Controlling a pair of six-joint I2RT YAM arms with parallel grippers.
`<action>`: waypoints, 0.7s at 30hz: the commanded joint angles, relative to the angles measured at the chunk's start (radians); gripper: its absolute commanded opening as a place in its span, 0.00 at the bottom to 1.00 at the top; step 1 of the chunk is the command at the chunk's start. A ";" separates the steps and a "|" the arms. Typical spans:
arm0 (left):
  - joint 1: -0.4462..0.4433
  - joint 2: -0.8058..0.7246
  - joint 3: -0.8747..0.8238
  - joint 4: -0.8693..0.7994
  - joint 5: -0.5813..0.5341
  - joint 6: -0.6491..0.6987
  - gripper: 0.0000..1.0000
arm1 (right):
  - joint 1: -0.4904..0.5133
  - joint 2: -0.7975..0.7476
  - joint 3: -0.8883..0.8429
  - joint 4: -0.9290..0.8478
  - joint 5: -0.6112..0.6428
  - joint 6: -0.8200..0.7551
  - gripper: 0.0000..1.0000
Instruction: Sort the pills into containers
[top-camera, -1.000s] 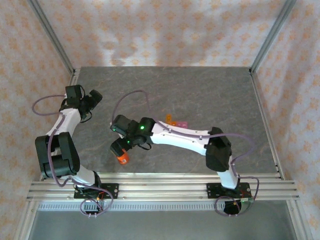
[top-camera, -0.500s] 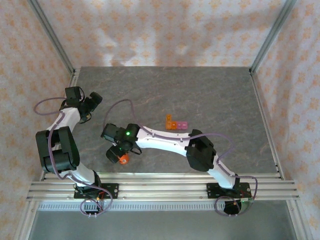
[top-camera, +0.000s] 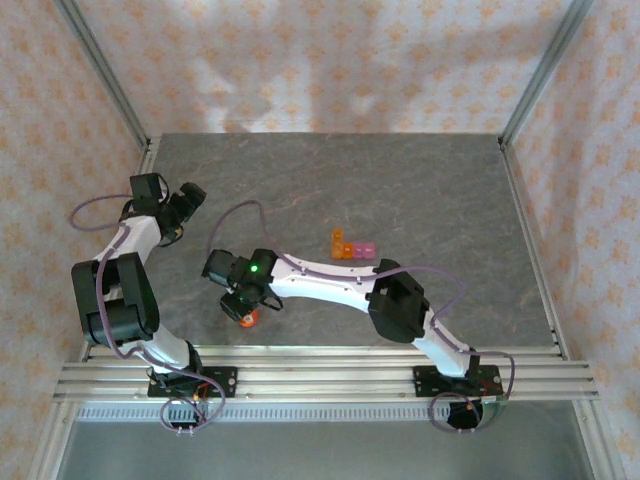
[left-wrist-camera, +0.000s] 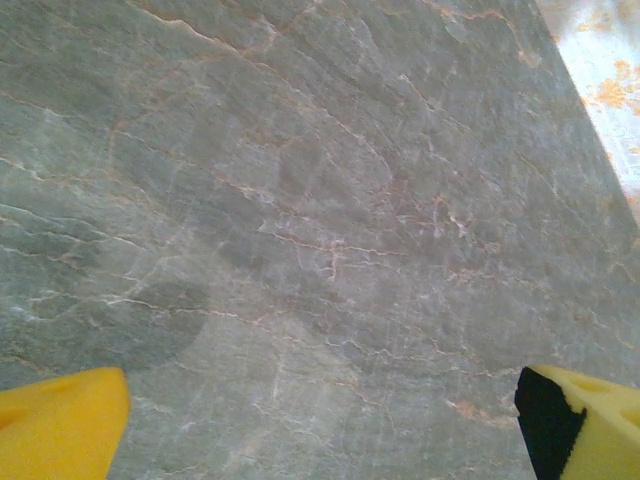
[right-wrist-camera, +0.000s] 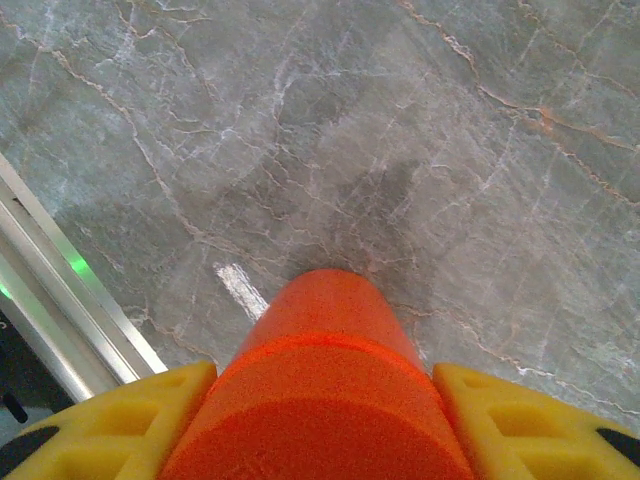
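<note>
Grey marbled table, floral curtain walls, left tool wide, right tool gripping orange bottle.

No legible txt, labels or nos. anywhere: orange bottle reads blank (plain plastic close up), containers too small to tell, table just veined grey stone.

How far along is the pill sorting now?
Nothing looks done: the containers sit alone mid-table, contents too small to tell. In hand: the right gripper grips the orange bottle near the front edge. Still to do: opening it and sorting the pills; the left gripper hangs open over the table.
</note>
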 joint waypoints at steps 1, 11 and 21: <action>0.008 0.014 -0.022 0.065 0.068 -0.033 1.00 | -0.022 -0.080 0.002 -0.037 0.048 0.011 0.38; -0.080 0.008 -0.012 0.100 0.101 0.012 1.00 | -0.182 -0.321 -0.173 -0.001 0.101 0.020 0.38; -0.270 -0.077 -0.032 0.169 0.017 0.153 1.00 | -0.396 -0.521 -0.264 -0.002 0.104 -0.031 0.39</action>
